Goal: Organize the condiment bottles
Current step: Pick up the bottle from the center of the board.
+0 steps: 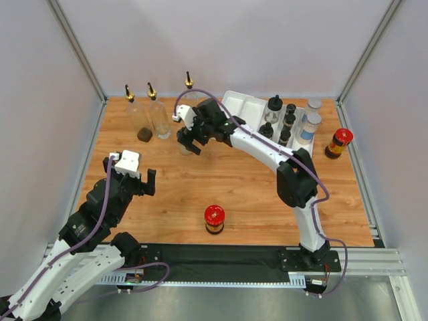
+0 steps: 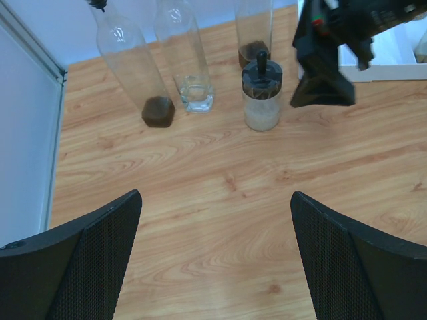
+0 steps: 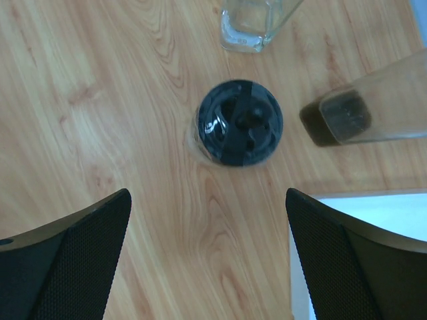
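Three tall clear pourer-spout bottles (image 1: pixel 137 110), (image 1: pixel 158 110), (image 1: pixel 190 87) stand at the back left; they also show in the left wrist view (image 2: pixel 133 60), (image 2: pixel 183 53), (image 2: pixel 253 27). A small black-capped glass jar (image 3: pixel 239 123) with white contents stands on the wood in front of them (image 2: pixel 261 93). My right gripper (image 1: pixel 192 144) hovers open just above it (image 3: pixel 207 197), with the jar ahead of its fingertips and not between them. My left gripper (image 1: pixel 134 175) is open and empty over bare wood (image 2: pixel 215 200). A red-lidded dark jar (image 1: pixel 214 219) stands front centre, another (image 1: pixel 339 142) at the right.
A white divided tray (image 1: pixel 241 103) at the back right holds black-capped jars (image 1: pixel 273 107), (image 1: pixel 289 120) and silver-lidded shakers (image 1: pixel 309 127); its corner shows in the right wrist view (image 3: pixel 373 220). Walls enclose the table on the left, back and right.
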`<state>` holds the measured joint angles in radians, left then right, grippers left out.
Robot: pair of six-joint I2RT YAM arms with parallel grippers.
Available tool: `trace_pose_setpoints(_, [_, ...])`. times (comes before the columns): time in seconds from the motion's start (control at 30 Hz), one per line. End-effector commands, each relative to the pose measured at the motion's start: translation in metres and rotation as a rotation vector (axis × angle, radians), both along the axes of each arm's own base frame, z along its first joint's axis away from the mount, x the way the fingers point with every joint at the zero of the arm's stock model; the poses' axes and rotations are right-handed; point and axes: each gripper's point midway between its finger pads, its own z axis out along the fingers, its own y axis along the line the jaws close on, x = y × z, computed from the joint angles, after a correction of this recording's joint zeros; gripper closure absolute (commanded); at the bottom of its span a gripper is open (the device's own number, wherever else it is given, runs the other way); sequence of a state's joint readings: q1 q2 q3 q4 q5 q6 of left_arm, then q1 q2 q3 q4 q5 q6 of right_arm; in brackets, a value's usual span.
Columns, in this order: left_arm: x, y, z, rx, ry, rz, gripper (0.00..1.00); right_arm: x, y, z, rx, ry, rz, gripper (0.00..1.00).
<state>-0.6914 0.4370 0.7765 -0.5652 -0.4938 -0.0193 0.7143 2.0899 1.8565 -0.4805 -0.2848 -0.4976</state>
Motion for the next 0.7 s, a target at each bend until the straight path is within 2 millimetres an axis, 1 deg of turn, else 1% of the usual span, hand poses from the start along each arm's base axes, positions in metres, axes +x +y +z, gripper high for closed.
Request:
trace_pose_setpoints(0.0, [0.002, 0.004, 0.006, 0.009, -0.02, 0.019, 0.0, 0.021, 0.012, 0.0, 0.016, 0.056, -0.226, 0.0])
trace_pose_setpoints(0.1, [0.002, 0.004, 0.012, 0.003, -0.026, 0.019, 0.0, 0.016, 0.026, -0.011, 0.04, 0.088, -0.238, 0.0])
trace_pose_setpoints(0.13, [0.002, 0.004, 0.014, 0.002, -0.028, 0.021, 0.0, 0.014, 0.033, -0.012, 0.052, 0.083, -0.233, 0.0])
trace_pose_setpoints(0.17, [0.002, 0.003, 0.014, 0.001, -0.029, 0.018, 0.0, 0.019, 0.033, -0.011, 0.051, 0.064, -0.278, 0.0])
trace_pose_setpoints(0.2, [0.003, 0.004, 0.014, 0.0, -0.031, 0.022, 0.0, 0.021, 0.035, -0.019, 0.044, 0.067, -0.302, 0.0])
trace_pose_setpoints(0.23, [0.003, 0.004, 0.012, 0.022, -0.032, 0.017, 0.0, 0.02, 0.041, -0.015, 0.048, 0.061, -0.304, 0.0])
trace_pose_setpoints(0.27, [0.004, 0.004, 0.012, 0.023, -0.032, 0.015, 0.0, 0.024, 0.041, -0.017, 0.048, 0.052, -0.337, 0.0])
trace_pose_setpoints(0.3, [0.004, 0.004, 0.01, 0.025, -0.03, 0.018, 0.0, 0.028, 0.04, -0.023, 0.045, 0.054, -0.377, 0.0])
trace_pose_setpoints(0.33, [0.004, 0.004, 0.01, 0.024, -0.028, 0.017, 0.0, 0.028, 0.042, -0.025, 0.04, 0.058, -0.38, 0.0])
trace_pose_setpoints(0.37, [0.003, 0.004, 0.01, 0.023, -0.028, 0.016, 0.0, 0.032, 0.043, -0.023, 0.048, 0.05, -0.401, 0.0])
trace_pose_setpoints(0.4, [0.003, 0.004, 0.01, 0.021, -0.028, 0.016, 0.0, 0.036, 0.041, -0.029, 0.046, 0.048, -0.435, 0.0])
trace_pose_setpoints(0.5, [0.002, 0.005, 0.009, 0.016, -0.032, 0.018, 0.0, 0.043, 0.041, -0.034, 0.045, 0.046, -0.48, 0.0])
trace_pose_setpoints(0.67, [0.001, 0.005, 0.008, 0.007, -0.032, 0.018, 0.0, 0.051, 0.048, -0.033, 0.087, 0.035, -0.506, 0.0])
